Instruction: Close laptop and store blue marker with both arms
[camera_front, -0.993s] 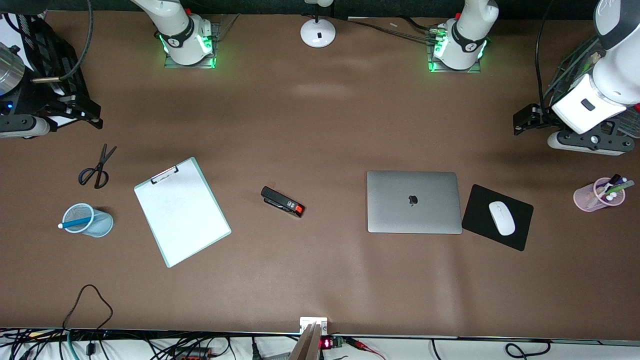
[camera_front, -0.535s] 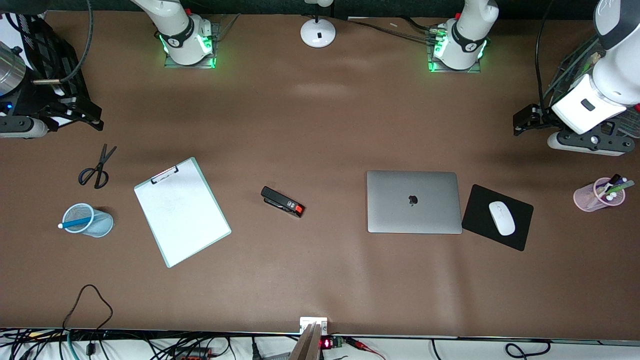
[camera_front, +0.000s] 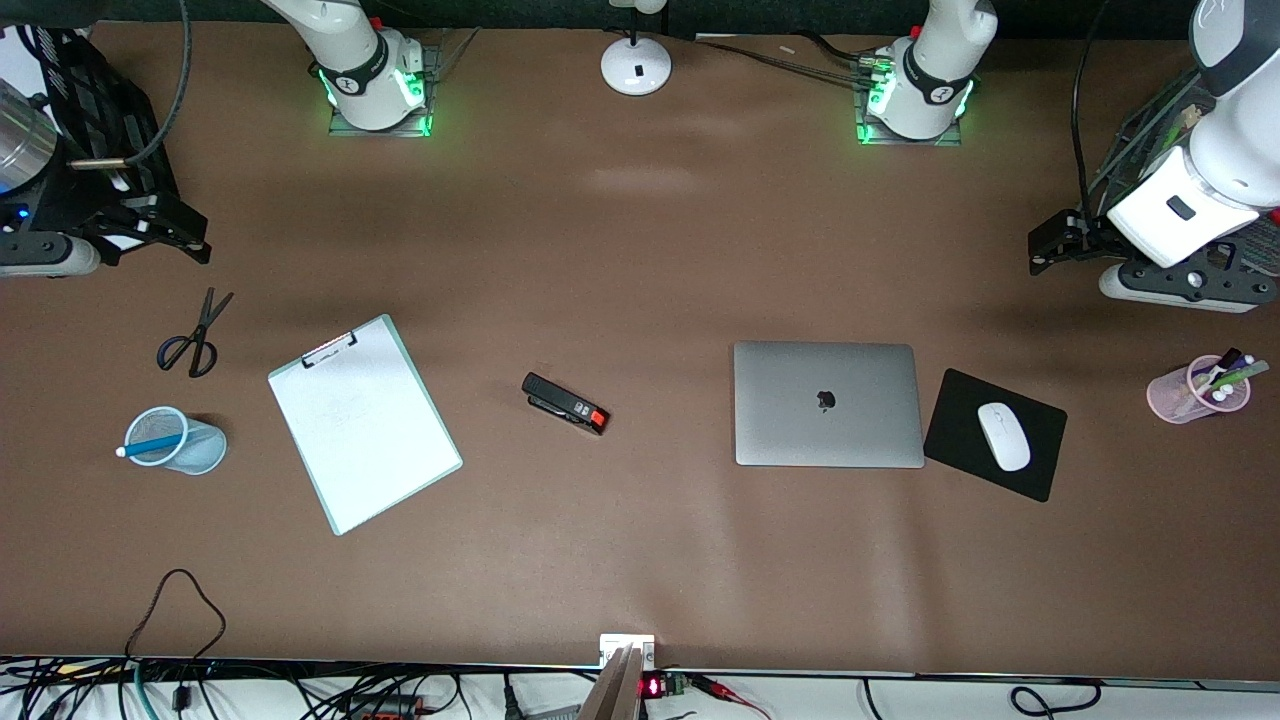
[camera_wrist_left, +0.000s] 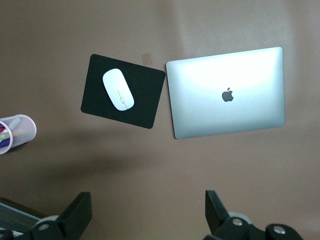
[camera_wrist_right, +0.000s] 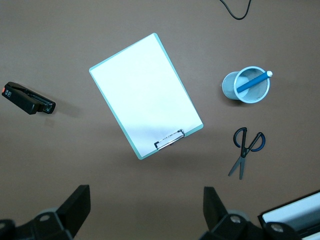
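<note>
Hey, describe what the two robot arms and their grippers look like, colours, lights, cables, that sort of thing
Both arms are glossy white with dark joint rings. The right arm's base and the left arm's base glow green on square plates, and thin cables run to the left one. The left gripper and the right gripper each have two black, blocky fingers on grey knuckles with round screws.

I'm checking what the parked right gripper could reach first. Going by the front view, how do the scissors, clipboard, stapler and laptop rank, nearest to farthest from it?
From the right gripper, open at the right arm's end of the table:
1. Scissors, just in front of it.
2. Clipboard, toward the table's middle.
3. Stapler, mid-table.
4. Laptop, closed, toward the left arm's end.
</note>
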